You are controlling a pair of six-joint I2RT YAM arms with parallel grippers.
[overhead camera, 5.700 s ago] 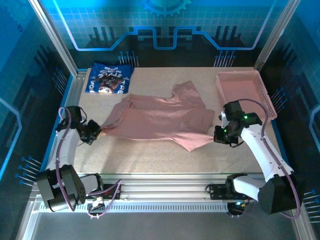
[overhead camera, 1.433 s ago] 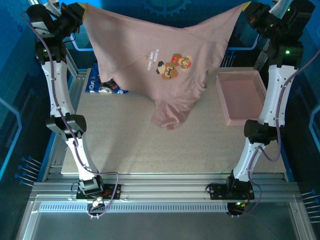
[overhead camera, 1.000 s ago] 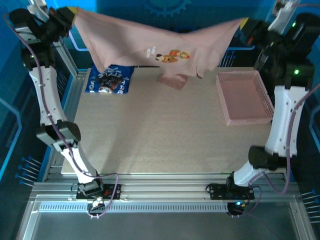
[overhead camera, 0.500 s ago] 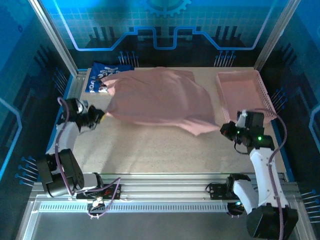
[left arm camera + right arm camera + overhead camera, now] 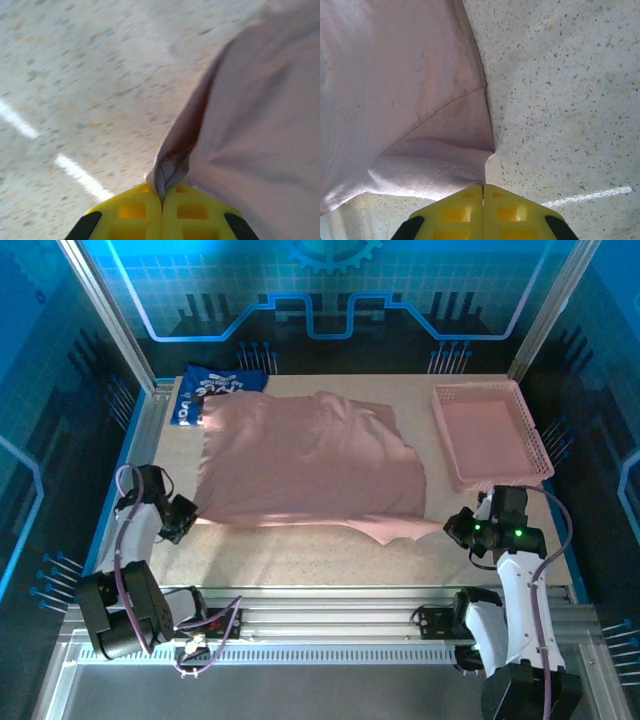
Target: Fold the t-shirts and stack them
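Note:
The dusty pink t-shirt (image 5: 310, 465) lies spread out flat across the middle of the table. My left gripper (image 5: 188, 517) is low at the shirt's near left corner and shut on its edge. In the left wrist view the yellow fingers (image 5: 135, 212) pinch a bunched hem of the pink t-shirt (image 5: 260, 120). My right gripper (image 5: 452, 530) is shut on the near right corner. In the right wrist view that gripper (image 5: 483, 188) pinches a folded corner of the pink t-shirt (image 5: 395, 100). The navy blue t-shirt (image 5: 210, 388) lies folded at the back left, its right side under the pink shirt.
A pink plastic lattice basket (image 5: 523, 418) stands at the back right, beside the pink shirt. Bare speckled tabletop (image 5: 300, 555) runs along the near edge in front of the shirt. Metal frame rails border the table on the left and right.
The arms swung the pink shirt down from high in the air. Since half a second ago both grippers drew it toward the near edge, and it has settled flat.

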